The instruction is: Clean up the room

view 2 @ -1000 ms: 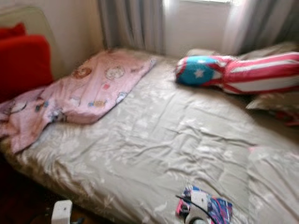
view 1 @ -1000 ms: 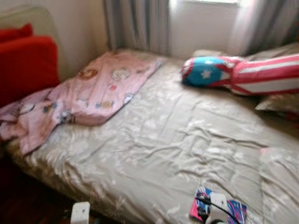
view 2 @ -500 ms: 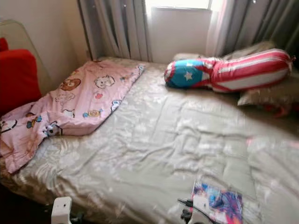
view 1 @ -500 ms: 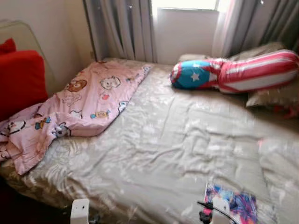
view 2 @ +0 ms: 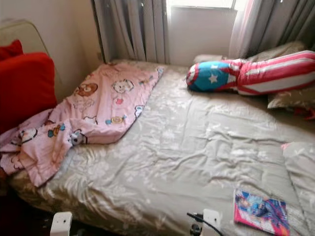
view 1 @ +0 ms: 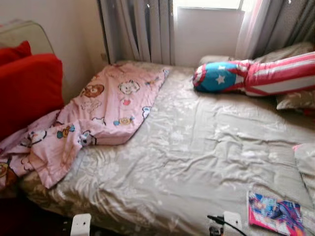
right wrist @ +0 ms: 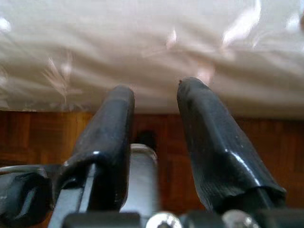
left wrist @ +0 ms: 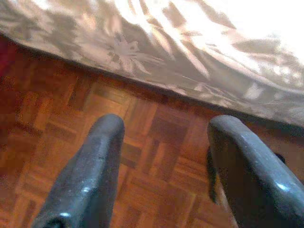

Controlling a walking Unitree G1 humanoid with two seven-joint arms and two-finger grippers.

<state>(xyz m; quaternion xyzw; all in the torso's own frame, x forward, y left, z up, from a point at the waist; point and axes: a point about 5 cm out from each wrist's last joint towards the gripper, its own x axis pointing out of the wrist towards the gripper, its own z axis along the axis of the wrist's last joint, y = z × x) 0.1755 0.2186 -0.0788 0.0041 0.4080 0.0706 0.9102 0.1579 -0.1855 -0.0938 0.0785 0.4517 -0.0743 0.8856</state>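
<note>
Near the foot of the bed both arms hung low, left gripper and right gripper parted and empty (approach stage, I judged), so next came moving left toward the pink blanket.

Grey curtains hung beside the window, above a parquet floor bordering the room.
</note>
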